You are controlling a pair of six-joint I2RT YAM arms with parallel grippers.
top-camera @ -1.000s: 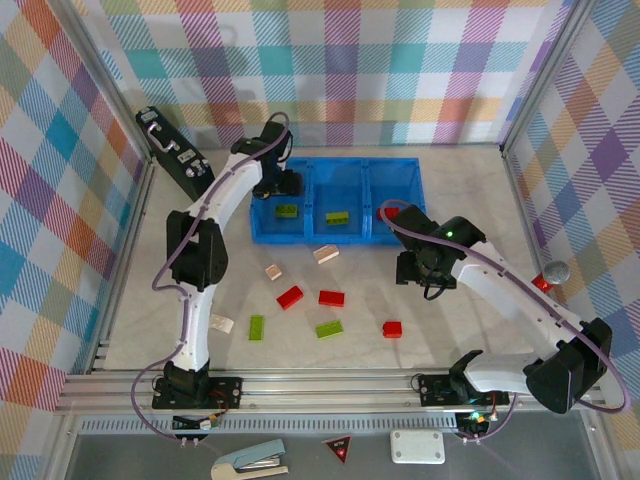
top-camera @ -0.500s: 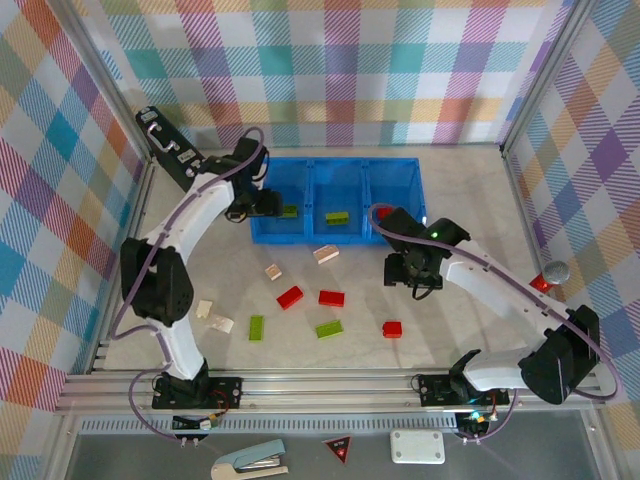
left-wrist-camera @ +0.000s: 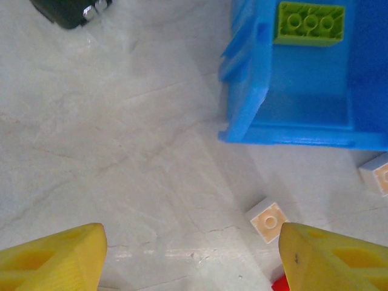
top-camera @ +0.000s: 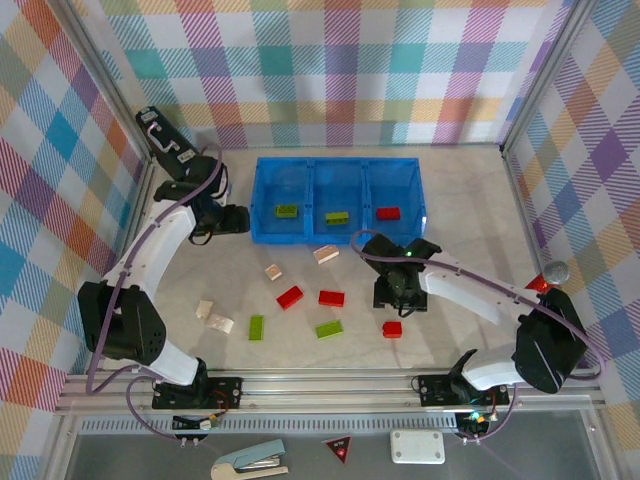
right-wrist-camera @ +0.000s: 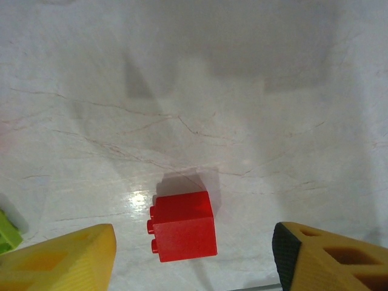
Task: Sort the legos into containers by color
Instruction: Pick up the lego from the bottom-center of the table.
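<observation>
The blue tray (top-camera: 312,236) has a lime brick (top-camera: 287,211) in its left compartment, another lime brick (top-camera: 337,217) in the middle one and a red brick (top-camera: 388,213) in the right one. Loose on the table lie several red, lime and cream bricks. My left gripper (top-camera: 243,220) is open and empty just left of the tray; its wrist view shows the tray's corner (left-wrist-camera: 254,115), the lime brick (left-wrist-camera: 309,23) and a cream brick (left-wrist-camera: 268,221). My right gripper (right-wrist-camera: 194,260) is open above a red brick (right-wrist-camera: 183,225), the brick (top-camera: 392,329) lying between its fingers (right-wrist-camera: 60,260).
A black case (top-camera: 170,155) leans at the back left, close to my left arm. Cream bricks (top-camera: 212,317) lie near the left wall. A grey knob (top-camera: 556,271) sits by the right wall. A stapler (top-camera: 248,462), red triangle sticker (top-camera: 340,449) and white box (top-camera: 417,446) lie below the rail.
My left gripper has drawn back leftward out of the tray's left compartment, empty. My right gripper has moved from beside the tray toward the near side, over the red brick.
</observation>
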